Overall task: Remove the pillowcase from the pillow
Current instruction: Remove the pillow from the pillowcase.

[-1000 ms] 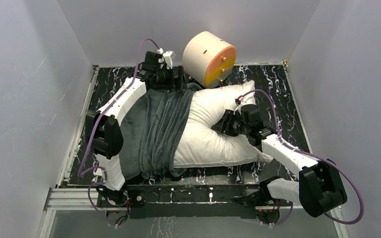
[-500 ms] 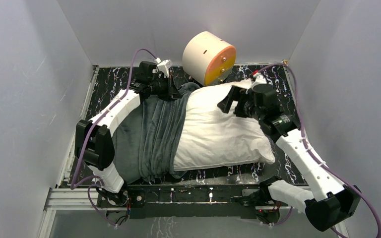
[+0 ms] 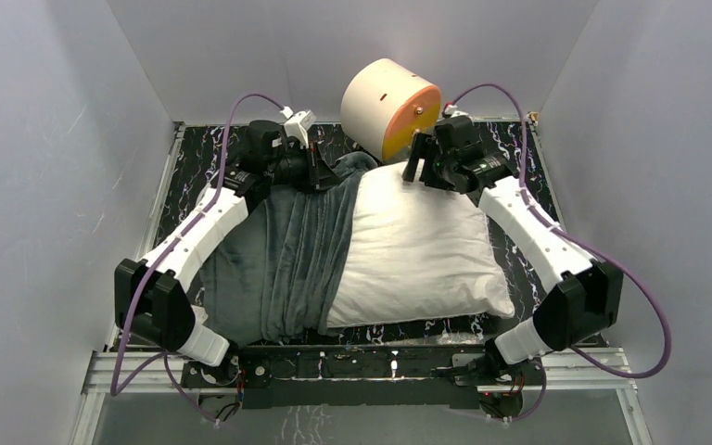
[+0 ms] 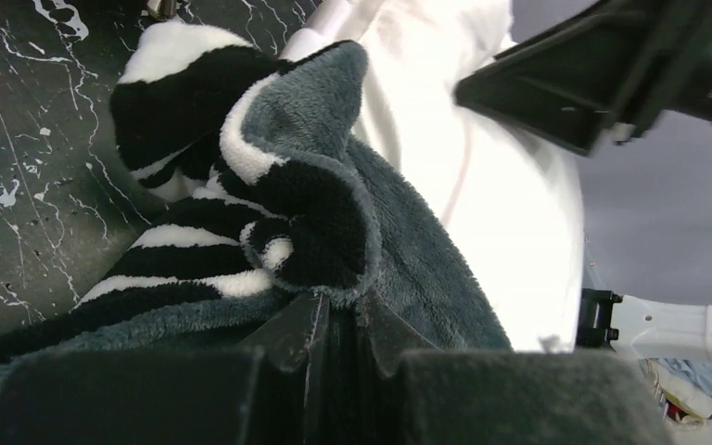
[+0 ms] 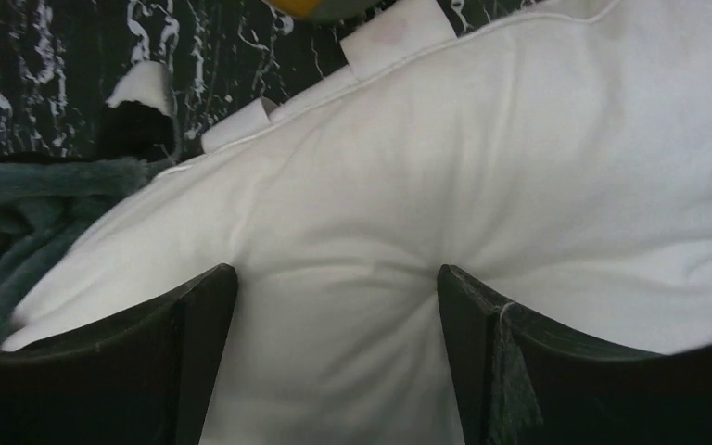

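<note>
Overhead, the pillow [image 3: 417, 246] lies mid-frame on the worktop [image 3: 199, 153], its left part inside the grey pillowcase [image 3: 278, 246], with a cylinder [image 3: 391, 109] at upper centre. From the left wrist, the left fingers [image 4: 320, 324] are clenched on the pillowcase's striped hem at lower centre. From the right wrist, the right fingers [image 5: 204, 306] are spread wide, released, over the pillow
</note>
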`<state>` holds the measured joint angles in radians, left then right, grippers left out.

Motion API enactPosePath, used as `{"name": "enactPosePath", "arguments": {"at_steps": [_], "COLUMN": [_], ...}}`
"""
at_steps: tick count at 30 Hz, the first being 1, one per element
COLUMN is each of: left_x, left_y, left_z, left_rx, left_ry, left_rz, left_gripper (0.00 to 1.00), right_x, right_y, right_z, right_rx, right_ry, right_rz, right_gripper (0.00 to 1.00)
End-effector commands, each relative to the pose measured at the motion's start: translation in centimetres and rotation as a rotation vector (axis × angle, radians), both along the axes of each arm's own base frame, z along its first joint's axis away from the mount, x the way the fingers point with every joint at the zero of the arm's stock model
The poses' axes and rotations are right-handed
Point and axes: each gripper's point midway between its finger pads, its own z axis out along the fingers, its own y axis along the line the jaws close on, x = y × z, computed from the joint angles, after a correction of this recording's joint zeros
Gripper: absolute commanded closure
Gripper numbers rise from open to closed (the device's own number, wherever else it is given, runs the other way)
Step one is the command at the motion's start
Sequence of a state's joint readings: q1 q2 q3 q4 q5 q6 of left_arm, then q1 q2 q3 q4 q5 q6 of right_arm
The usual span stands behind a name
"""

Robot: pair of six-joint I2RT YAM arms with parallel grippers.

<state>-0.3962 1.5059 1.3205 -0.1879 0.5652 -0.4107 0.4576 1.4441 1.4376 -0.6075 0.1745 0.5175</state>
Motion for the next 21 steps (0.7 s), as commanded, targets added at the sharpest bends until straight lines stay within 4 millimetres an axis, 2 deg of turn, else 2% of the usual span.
{"name": "enactPosePath", "arguments": {"at_steps": [1,3,4,8,9,11,13,17,19,21], "left_x": [-2.4,-2.5,-2.4,-2.0,-1.9,-1.6,-1.3,-1.4,-0.2,1.1], "left_y": [-0.8,-0.5,-0.3,0.3,0.5,0.6,0.5,-0.4,-0.4,-0.5], "left_z": [7.1,7.2,7.3,7.4,7.2,6.9,6.5,5.3,3.6,2.4], "left_rx": [-0.132,-0.125,-0.117,-0.079,-0.066,-0.041,-0.021,0.01,0.065,0.105], "left_ry": [-0.204,-0.217,-0.225,-0.25,-0.25,-0.246,-0.235,-0.232,-0.194,-0.177], "left_rz": [-0.102,-0.085,-0.073,-0.035,-0.027,-0.025,-0.038,-0.151,-0.148,-0.144], "left_gripper": [1.0,1.0,1.0,1.0,0.94,0.74,0.61,0.13,0.04,0.02], "right_x": [-0.8,-1.2,-1.4,-2.5,-2.8,-3.6,-4.1,-5.0,-5.3,-5.6], "right_y": [-1.1,-2.1,-2.5,-3.2,-3.1,-2.9,-2.1,-1.1,-0.7,-0.2], "right_z": [-4.6,-6.4,-6.6,-6.7,-6.5,-6.5,-5.6,-4.5,-4.2,-3.9], "right_rx": [-0.07,-0.088,-0.084,-0.038,-0.025,0.002,0.05,0.108,0.119,0.132], "right_ry": [0.101,0.12,0.119,0.091,0.079,0.058,0.006,-0.053,-0.072,-0.079], "right_rz": [-0.033,-0.068,-0.084,-0.089,-0.081,-0.05,0.005,0.084,0.117,0.157], "right_gripper": [0.29,0.51,0.65,0.99,1.0,1.0,1.0,1.0,1.0,1.0]}}
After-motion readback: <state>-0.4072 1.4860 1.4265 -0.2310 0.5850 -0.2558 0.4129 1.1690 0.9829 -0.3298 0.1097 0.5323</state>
